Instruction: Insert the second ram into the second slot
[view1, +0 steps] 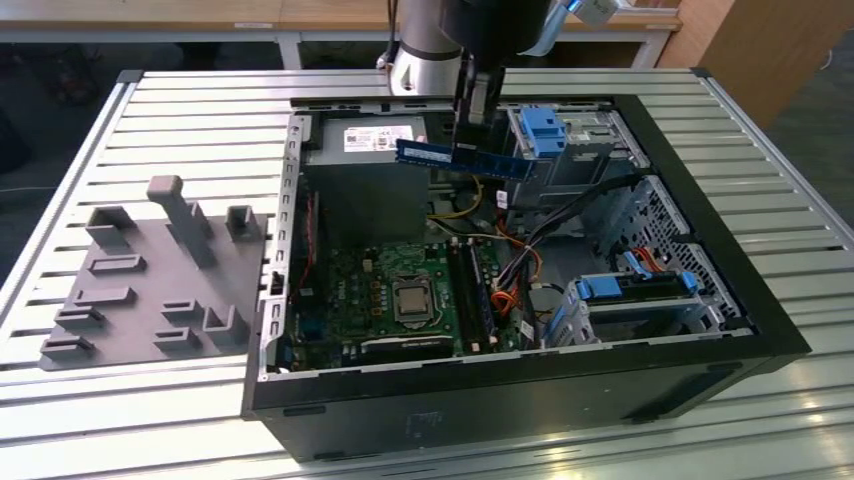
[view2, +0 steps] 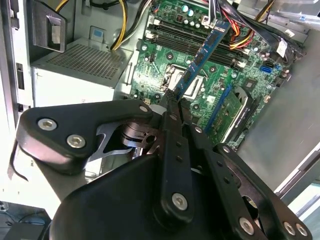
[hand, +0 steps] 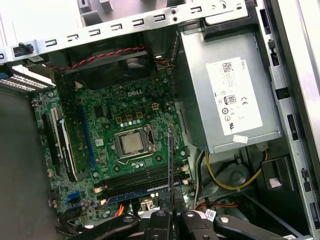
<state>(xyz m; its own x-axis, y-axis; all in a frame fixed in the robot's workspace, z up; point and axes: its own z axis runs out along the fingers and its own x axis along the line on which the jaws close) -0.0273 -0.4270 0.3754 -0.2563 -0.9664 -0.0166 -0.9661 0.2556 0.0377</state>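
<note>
Upper centre of the exterior view: the gripper (view1: 467, 146) hangs over the open computer case (view1: 534, 405), fingers clenched on the second ram (view1: 505, 166). The stick is gripped near its middle, its long edge roughly level, and both ends stick out past the fingers. It sits above the case opening, between the power supply (view1: 380, 140) and a blue drive bracket (view1: 541, 130), and is clear of the motherboard (view1: 380, 300) below.

Not seated; the ram slots (view1: 475, 290) lie lower in the frame, beside the processor socket (view1: 407, 297).

Second wrist view: the stick (view2: 202, 55) juts away from the pinched fingertips of the gripper (view2: 172, 102), with the green board well behind it.

First wrist view: the ram (hand: 171, 155) is seen edge-on as a thin dark line rising from the gripper (hand: 172, 212). It crosses the long black slots (hand: 135, 181) at a right angle in the picture. The socket (hand: 131, 144) and the labelled supply box (hand: 235, 95) are both plain to see.

Exterior view's left: a grey fixture plate (view1: 147, 290) with upright pegs rests on the slatted table (view1: 174, 100), just beside the case.
</note>
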